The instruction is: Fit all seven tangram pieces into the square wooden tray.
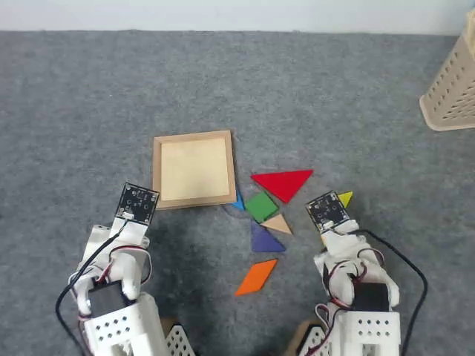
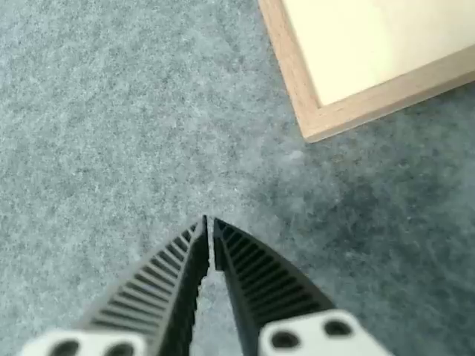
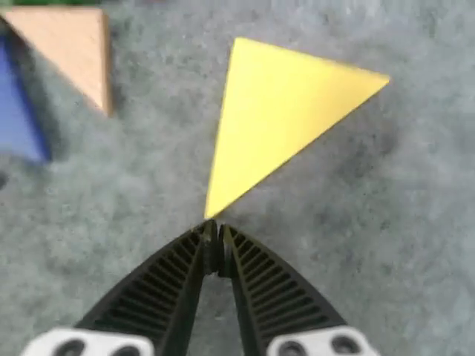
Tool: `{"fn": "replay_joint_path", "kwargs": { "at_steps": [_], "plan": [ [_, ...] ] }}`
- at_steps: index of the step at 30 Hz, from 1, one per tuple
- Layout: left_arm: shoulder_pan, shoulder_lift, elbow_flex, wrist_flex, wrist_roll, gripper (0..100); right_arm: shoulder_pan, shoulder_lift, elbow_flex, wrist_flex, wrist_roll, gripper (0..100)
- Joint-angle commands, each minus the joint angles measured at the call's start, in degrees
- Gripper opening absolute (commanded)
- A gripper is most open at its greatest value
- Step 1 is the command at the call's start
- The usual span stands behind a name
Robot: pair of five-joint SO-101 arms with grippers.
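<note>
The right gripper (image 3: 213, 226), shut and empty, points at the yellow triangular tangram piece (image 3: 274, 119), probably lining up; the left gripper (image 2: 209, 221), also shut and empty, hangs beside the square wooden tray (image 2: 386, 95).

— What lies on the grey table (image 1: 89, 96)?
— A square wooden tray (image 1: 157, 174), left of middle. Just beside its near right corner is a small blue triangle (image 1: 239, 202), then a green square (image 1: 261, 206), with a red triangle (image 1: 283, 182) farther back.
— Nearer?
— A tan triangle (image 1: 277, 223), a purple triangle (image 1: 263, 239) and an orange parallelogram (image 1: 256, 277). A yellow triangle (image 1: 345, 198) lies to the right, and a cream basket (image 1: 453, 81) at the far right.
</note>
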State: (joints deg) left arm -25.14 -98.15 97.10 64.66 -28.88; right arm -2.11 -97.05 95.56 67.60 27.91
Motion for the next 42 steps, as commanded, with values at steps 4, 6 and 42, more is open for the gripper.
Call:
{"fn": "replay_joint_path", "kwargs": {
  "at_steps": [4, 6, 42],
  "plan": [
    [-6.3, 0.0, -0.2, -0.4, -9.2, 1, -0.4, -1.5, -3.2, -9.7, 1.0, 0.9],
    [-7.9, 0.3, -0.2, -0.4, -10.2, 1, -0.3, -1.4, -6.7, -9.7, 0.7, 0.9],
    [-8.1, 0.1, -0.2, 0.9, -10.3, 1, -24.0, 104.3, -77.6, -13.1, -3.2, 31.1]
  ]
}}
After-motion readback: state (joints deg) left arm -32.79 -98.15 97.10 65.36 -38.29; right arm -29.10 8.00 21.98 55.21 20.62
